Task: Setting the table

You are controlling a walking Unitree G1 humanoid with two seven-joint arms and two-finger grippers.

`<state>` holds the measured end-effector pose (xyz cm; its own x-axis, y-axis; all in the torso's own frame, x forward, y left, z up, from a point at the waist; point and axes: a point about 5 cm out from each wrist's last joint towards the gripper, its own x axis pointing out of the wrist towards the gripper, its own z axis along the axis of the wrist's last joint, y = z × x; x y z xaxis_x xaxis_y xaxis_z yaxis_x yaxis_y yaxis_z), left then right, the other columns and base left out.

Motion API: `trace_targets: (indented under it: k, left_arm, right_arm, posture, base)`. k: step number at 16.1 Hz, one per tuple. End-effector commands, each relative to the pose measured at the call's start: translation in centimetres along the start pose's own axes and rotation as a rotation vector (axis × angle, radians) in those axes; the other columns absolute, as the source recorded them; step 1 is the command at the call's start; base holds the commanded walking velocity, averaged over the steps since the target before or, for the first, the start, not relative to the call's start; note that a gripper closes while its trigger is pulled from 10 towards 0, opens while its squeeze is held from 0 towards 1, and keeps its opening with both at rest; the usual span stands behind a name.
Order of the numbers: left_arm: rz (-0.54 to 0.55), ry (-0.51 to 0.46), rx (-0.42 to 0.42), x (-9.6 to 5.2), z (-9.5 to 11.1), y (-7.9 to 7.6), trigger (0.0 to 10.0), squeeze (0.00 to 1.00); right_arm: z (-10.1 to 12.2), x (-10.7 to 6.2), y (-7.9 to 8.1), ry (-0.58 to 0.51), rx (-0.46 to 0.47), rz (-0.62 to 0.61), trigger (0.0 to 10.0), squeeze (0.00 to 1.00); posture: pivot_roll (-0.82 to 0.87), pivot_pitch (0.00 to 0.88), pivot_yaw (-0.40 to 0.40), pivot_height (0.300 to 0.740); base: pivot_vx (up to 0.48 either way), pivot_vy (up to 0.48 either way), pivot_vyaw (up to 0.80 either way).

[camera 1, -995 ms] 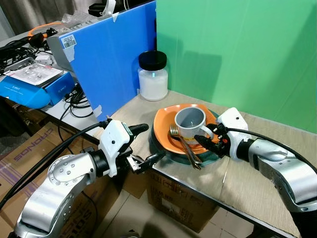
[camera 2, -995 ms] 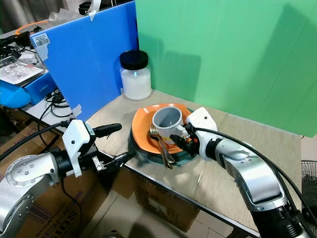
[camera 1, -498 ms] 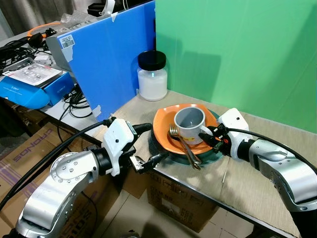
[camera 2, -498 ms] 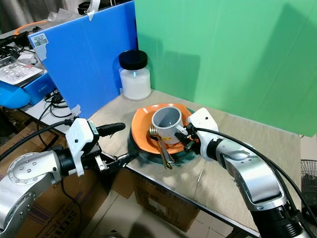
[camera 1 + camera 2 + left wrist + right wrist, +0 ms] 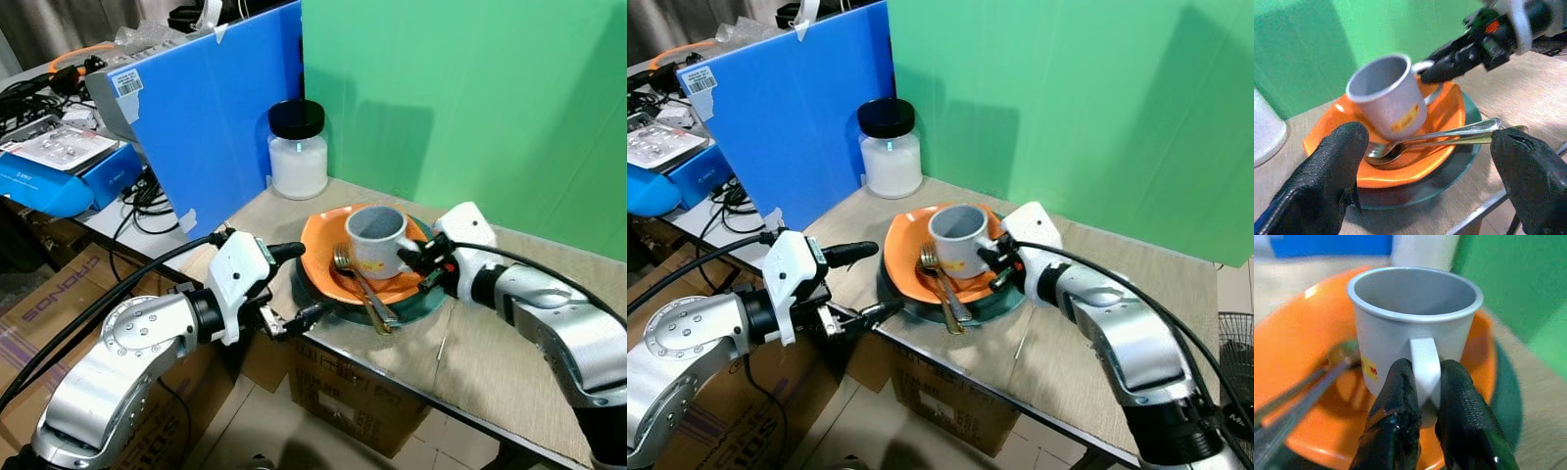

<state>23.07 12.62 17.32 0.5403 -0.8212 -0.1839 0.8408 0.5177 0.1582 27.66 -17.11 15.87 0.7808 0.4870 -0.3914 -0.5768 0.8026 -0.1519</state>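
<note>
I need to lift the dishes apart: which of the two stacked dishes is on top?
The orange plate is on top, holding the grey mug and cutlery; the dark green plate shows as a rim underneath.

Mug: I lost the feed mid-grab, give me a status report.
Right gripper shut on the mug handle, mug tilted over the orange plate. Left gripper open at the table edge. Fork and spoon lie on the plate beside the mug.

Bright, even indoor light fills both eye views, which are sharp throughout. The jar [image 5: 297, 149] casts a soft shadow on the green board [image 5: 470, 108] behind it. In the wrist views the near black fingers [image 5: 1327, 181] are fairly sharp and the backgrounds blurred.
</note>
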Motion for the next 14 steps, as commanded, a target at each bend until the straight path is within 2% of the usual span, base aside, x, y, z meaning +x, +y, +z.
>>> trace_targets:
  k: [1,2,4,5,6,7,9,11,13,14]
  left_arm:
    - [0.038,-0.027,0.009,-0.2,0.7,0.3,10.0,0.0]
    - [0.076,-0.047,0.006,-0.2,1.0,0.5,10.0,0.0]
    - [0.127,-0.071,0.002,-0.2,1.3,0.6,10.0,0.0]
    - [0.181,-0.101,-0.01,-0.1,1.6,0.7,10.0,0.0]
    - [0.225,-0.116,-0.006,-0.1,1.7,0.8,10.0,0.0]
    - [0.294,-0.14,-0.001,0.0,1.9,0.9,10.0,0.0]
    - [0.417,-0.137,-0.02,0.3,1.7,1.3,10.0,0.0]
    - [0.498,-0.145,0.012,0.7,1.8,1.5,10.0,0.0]
    - [0.561,-0.156,0.016,0.7,2.0,1.7,10.0,0.0]
    - [0.598,-0.157,0.048,0.6,2.1,1.9,10.0,0.0]
  right_arm:
    - [1.6,-1.1,-0.4,-0.11,0.019,-0.046,0.0,0.0]
    - [2.3,-2.1,-0.6,-0.189,0.047,-0.091,0.0,0.0]
    - [2.7,-3.3,-0.5,-0.261,0.089,-0.142,0.0,0.0]
    - [2.9,-4.3,-0.2,-0.333,0.122,-0.207,0.0,0.0]
    - [2.9,-4.7,0.0,-0.365,0.161,-0.258,3.0,0.0]
    - [2.9,-5.4,0.1,-0.416,0.185,-0.353,10.0,0.0]
    - [2.6,-6.0,0.4,-0.452,0.193,-0.452,10.0,0.0]
    - [2.1,-6.1,1.4,-0.454,0.18,-0.49,10.0,0.0]
    - [1.8,-6.0,1.9,-0.445,0.233,-0.522,10.0,0.0]
    - [1.7,-5.9,2.1,-0.432,0.242,-0.532,10.0,0.0]
  posture:
    - [0.12,0.0,0.044,0.74]
    - [0.11,0.0,0.045,0.74]
    - [0.11,0.0,0.05,0.74]
    - [0.1,0.0,0.054,0.74]
    - [0.09,0.0,0.053,0.74]
    - [0.09,0.0,0.053,0.74]
    - [0.09,0.0,0.048,0.74]
    - [0.1,0.0,0.039,0.74]
    - [0.09,0.0,0.037,0.74]
    - [0.09,0.0,0.034,0.74]
  base:
    - [0.0,0.0,0.0]
    - [0.0,0.0,0.0]
    - [0.0,0.0,0.0]
    - [0.0,0.0,0.0]
    - [0.0,0.0,0.0]
    - [0.0,0.0,0.0]
    - [0.0,0.0,0.0]
    - [0.0,0.0,-0.71]
    - [0.0,0.0,-0.77]
    - [0.0,0.0,-0.77]
